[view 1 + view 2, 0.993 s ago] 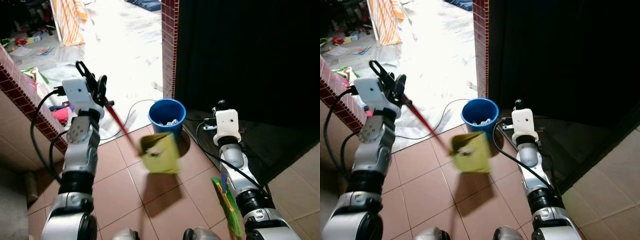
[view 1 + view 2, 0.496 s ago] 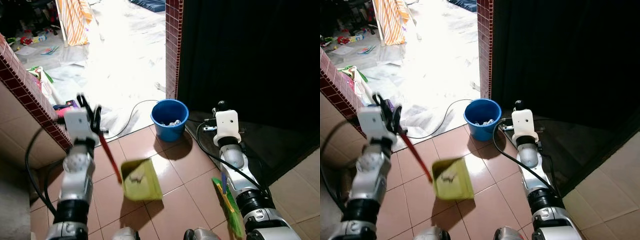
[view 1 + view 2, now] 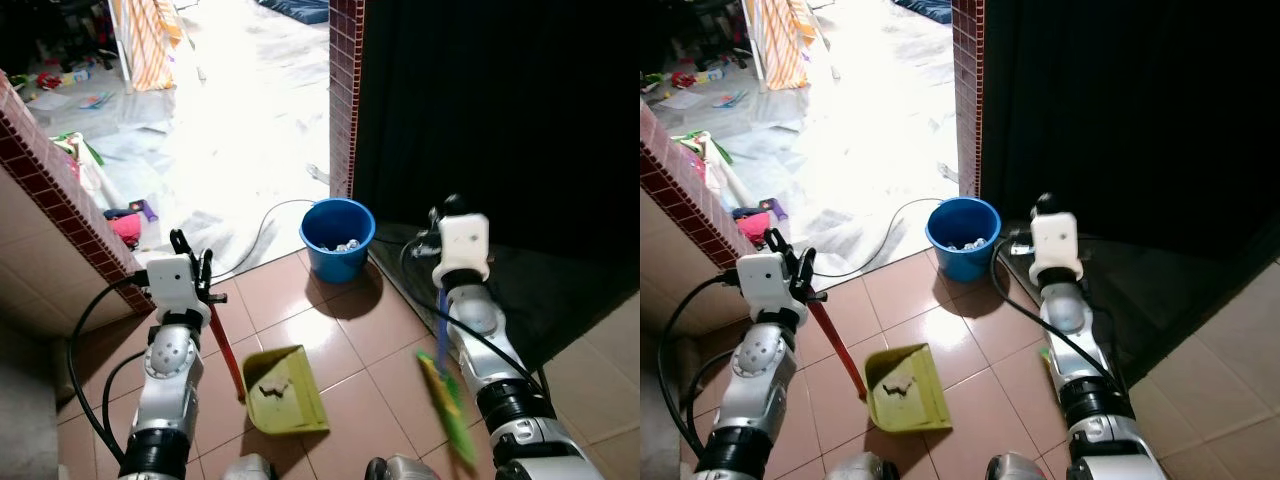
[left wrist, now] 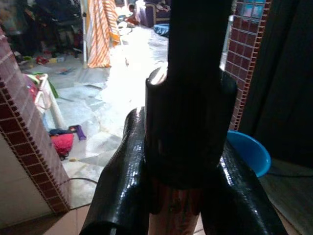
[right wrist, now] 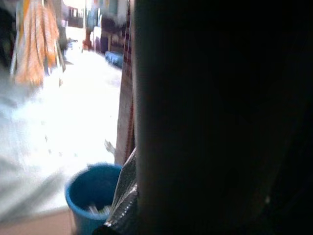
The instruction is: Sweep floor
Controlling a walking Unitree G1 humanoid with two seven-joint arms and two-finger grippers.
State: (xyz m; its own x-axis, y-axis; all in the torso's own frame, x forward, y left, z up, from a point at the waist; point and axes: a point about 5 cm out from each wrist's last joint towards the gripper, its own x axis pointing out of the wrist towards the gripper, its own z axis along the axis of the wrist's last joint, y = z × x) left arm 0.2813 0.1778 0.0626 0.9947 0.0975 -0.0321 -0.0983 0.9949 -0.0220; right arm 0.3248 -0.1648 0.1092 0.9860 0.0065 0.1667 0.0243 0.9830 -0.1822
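Note:
A yellow-green dustpan [image 3: 286, 392] with a red handle [image 3: 224, 345] rests on the brown floor tiles, dark scraps lying in it. My left gripper [image 3: 193, 252] is shut on the top of that handle; the left wrist view has the handle end [image 4: 188, 98] between the fingers [image 4: 117, 191]. My right gripper [image 3: 447, 207] is raised beside the dark doorway, shut on a broom whose blurred green bristles [image 3: 446, 408] hang down along the forearm. A dark shaft [image 5: 195, 117] runs through the right wrist view. A blue bucket [image 3: 337, 238] with scraps inside stands at the foot of the brick pillar.
A red brick pillar [image 3: 343, 90] splits the bright outer floor from a black curtain [image 3: 500, 100]. A brick-topped low wall [image 3: 60, 185] runs along my left. A cable [image 3: 262, 224] loops on the floor near the bucket. Pink cloth [image 3: 124, 228] and clutter lie beyond the wall.
My left arm has brought the dustpan down from beside the bucket to the floor, nearer me and leftward. The right arm has barely shifted, and the broom's bristles have swung.

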